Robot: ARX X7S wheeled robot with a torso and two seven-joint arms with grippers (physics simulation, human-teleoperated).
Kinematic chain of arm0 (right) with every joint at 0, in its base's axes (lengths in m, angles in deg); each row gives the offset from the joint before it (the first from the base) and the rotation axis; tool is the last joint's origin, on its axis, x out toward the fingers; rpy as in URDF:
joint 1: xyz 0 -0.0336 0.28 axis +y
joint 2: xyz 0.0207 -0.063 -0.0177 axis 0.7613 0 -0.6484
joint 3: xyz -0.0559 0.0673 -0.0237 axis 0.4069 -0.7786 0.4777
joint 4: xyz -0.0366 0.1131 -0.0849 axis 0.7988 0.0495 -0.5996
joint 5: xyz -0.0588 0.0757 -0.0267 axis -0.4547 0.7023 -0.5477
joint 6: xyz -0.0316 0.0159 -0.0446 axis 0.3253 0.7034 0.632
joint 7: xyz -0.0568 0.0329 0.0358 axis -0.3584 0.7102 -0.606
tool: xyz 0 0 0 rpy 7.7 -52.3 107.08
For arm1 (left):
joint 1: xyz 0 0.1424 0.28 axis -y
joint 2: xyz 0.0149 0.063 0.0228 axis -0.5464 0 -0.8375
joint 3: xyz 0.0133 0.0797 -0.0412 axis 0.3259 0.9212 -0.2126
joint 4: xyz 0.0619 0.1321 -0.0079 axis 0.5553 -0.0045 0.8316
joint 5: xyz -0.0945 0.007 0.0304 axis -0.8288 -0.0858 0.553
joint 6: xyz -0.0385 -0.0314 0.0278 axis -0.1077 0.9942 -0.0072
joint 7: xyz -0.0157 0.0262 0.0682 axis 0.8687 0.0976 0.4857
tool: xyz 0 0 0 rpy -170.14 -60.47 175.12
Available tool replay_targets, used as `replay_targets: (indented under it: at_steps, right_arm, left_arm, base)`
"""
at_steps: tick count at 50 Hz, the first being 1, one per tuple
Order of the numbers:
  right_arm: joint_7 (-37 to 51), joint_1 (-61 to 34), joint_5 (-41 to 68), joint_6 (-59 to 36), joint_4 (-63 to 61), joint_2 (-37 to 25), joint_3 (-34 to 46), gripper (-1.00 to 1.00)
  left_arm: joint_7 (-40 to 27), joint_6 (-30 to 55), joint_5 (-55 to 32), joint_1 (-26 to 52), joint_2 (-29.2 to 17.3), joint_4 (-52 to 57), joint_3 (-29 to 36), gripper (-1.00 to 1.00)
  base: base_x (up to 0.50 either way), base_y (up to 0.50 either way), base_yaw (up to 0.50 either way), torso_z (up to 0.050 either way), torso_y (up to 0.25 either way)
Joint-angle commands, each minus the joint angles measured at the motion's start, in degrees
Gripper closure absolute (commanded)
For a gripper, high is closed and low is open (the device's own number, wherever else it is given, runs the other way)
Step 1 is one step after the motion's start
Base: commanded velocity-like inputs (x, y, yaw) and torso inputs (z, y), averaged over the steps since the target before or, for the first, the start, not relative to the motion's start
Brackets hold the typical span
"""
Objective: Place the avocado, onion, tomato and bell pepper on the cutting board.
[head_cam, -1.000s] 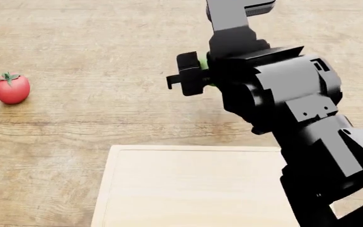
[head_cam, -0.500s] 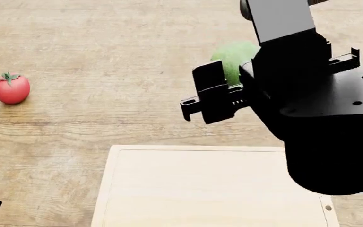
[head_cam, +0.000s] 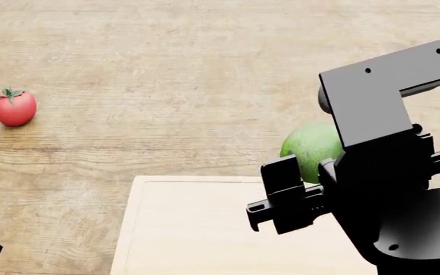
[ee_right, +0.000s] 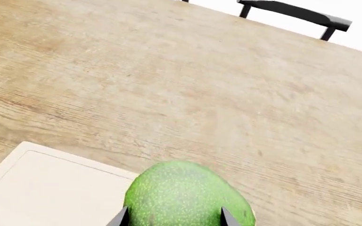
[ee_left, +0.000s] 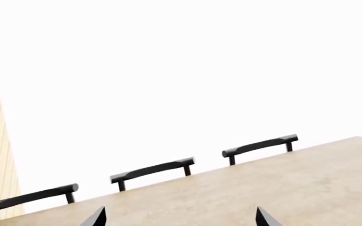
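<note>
The right pincer, at the lower right of the head view, grips the avocado over the far edge of the cutting board. The tomato sits on the counter at the left edge, well apart from the board. Only the left pincer's tips show, spread wide and empty.
</note>
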Motion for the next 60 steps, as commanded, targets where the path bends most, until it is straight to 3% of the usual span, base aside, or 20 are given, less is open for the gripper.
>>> replay_targets:
  at_steps: [1,12,23,24,48,51,57,58,60]
  right_arm:
    - [-3.34,4.66,-4.7,0.44,0.34,0.75,-0.87,1.0]
    - [-3.95,11.24,-7.15,3.34,1.54,-1.45,0.24,1.0]
    - [-3.25,10.96,-5.99,3.37,0.99,-1.38,0.19,1.0]
    - [-3.2,10.54,-5.82,3.3,0.91,-1.34,0.02,-1.0]
    - [5.14,-11.09,-0.15,1.59,-4.86,-1.35,-8.75,-1.0]
    - [7.03,-11.64,-0.33,2.95,-7.27,-2.26,-10.1,-1.0]
    - [6.02,-6.61,-2.87,7.29,-12.79,-2.91,-12.05,-1.0]
    - [4.92,-5.07,-3.48,7.82,-12.89,-2.52,-11.83,-1.0]
    - [3.62,-2.94,-6.01,8.54,-13.05,-2.0,-11.59,-1.0]
  left_arm:
    - [-0.46,-2.61,-2.36,-0.77,-0.82,0.05,-1.22,-1.0]
    - [-2.46,-2.55,-4.41,-0.93,-0.92,0.05,-1.29,-1.0]
    - [-4.53,-3.56,-5.83,0.01,-1.71,-0.43,0.14,-1.0]
    - [-4.62,-3.62,-5.91,0.07,-1.77,-0.46,0.18,-1.0]
    - [-7.03,-4.83,-8.16,-1.53,-1.76,-1.25,1.7,-1.0]
    - [-9.95,-7.68,-10.33,-1.76,-4.03,-1.68,4.71,-1.0]
    - [-19.12,-22.04,-21.04,-3.85,-11.38,-3.15,13.79,-1.0]
    - [-19.87,-22.66,-20.97,-2.88,-14.6,-2.03,19.53,-1.0]
    - [-19.84,-27.45,-20.15,-4.82,-18.17,-1.21,20.85,-1.0]
  base:
    - [0.0,0.0,0.0,0.0,0.0]
    - [0.0,0.0,0.0,0.0,0.0]
    - [0.0,0.0,0.0,0.0,0.0]
    - [0.0,0.0,0.0,0.0,0.0]
    - [0.0,0.0,0.0,0.0,0.0]
    - [0.0,0.0,0.0,0.0,0.0]
    - [0.0,0.0,0.0,0.0,0.0]
    - [0.0,0.0,0.0,0.0,0.0]
    - [0.0,0.0,0.0,0.0,0.0]
